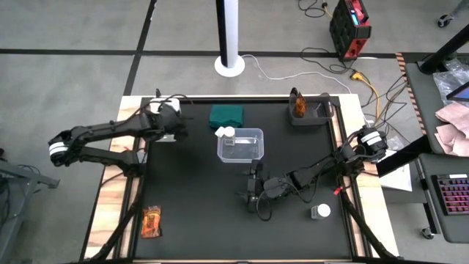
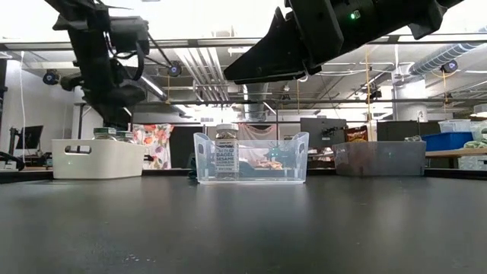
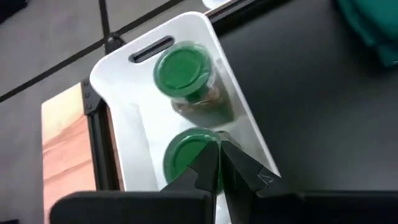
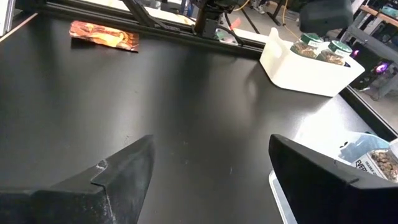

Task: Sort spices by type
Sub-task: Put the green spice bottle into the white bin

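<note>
The left gripper point(image 3: 217, 163) hung over the white bin point(image 3: 124, 118) at the table's point(image 1: 190, 213) far left corner, its fingers pressed together and empty, their tips just above one green-lidded jar point(image 3: 189, 158). A second green-lidded jar point(image 3: 181, 67) stood upright beside the first in the same bin. The right gripper point(image 1: 254, 192) was near the table's centre, just in front of the clear plastic bin point(image 1: 253, 150), with its fingers spread wide and nothing between them. One white-lidded jar point(image 2: 227, 152) stood upright in the clear bin at its left end; what else lay in that bin could not be made out. Another white-lidded jar point(image 1: 321, 212) rested on the table toward the near right, well apart from either bin. One orange-red packet point(image 1: 152, 220) lay flat at the near left edge. A second orange-red packet point(image 1: 298, 105) stood in the grey tray point(image 1: 322, 114) at the far right corner. A dark green block point(image 1: 226, 115) sat just behind the clear bin.
</note>
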Motion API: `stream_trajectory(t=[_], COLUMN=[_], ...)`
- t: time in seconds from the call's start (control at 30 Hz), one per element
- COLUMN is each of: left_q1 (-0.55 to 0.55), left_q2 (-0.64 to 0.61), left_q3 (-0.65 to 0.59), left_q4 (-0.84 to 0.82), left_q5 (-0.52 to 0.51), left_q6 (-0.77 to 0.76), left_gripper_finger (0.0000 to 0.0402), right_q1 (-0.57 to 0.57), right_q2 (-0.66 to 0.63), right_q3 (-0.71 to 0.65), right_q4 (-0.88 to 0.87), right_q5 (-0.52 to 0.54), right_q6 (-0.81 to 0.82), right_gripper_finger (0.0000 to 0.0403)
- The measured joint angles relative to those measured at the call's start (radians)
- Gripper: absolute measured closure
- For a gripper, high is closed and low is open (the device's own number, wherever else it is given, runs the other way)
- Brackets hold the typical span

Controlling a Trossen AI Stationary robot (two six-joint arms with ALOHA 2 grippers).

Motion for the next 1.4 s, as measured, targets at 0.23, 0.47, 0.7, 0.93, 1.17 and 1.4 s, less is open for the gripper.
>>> stream_trajectory(t=[0.23,0.47,0.7,0.93,1.17,1.4], left_q1=[-0.001,-0.001,-0.001,-0.001,-0.001,-0.001], left_q2=[-0.001,0.010,0.010,0.009,0.009,0.006], left_q3=[-0.012,-0.040,-0.062,-0.062,-0.061,-0.061], left_q4=[0.009,0.011,0.052,0.071,0.062,0.042], left_q5=[-0.036,-0.073,-0.080,-0.061,-0.058,-0.071], left_q6=[-0.028,-0.031,-0.029,-0.015,-0.008,0.012], left_gripper_finger=[0.0401,0.0401,0.0402,0.0401,0.0401,0.0401], right_q1=[-0.001,-0.001,-0.002,-0.002,-0.002,-0.002], right_q2=[0.000,0.000,0.000,0.000,0.000,0.000], right_q3=[0.000,0.000,0.000,0.000,0.000,0.000], right_q4=[0.000,0.000,0.002,0.004,0.004,0.003], right_q5=[0.000,0.000,0.000,0.000,0.000,0.000], right_q6=[0.003,0.003,0.003,0.004,0.004,0.003], right_gripper_finger=[0.0101,0.0092,0.0103,0.0095,0.0098,0.0103])
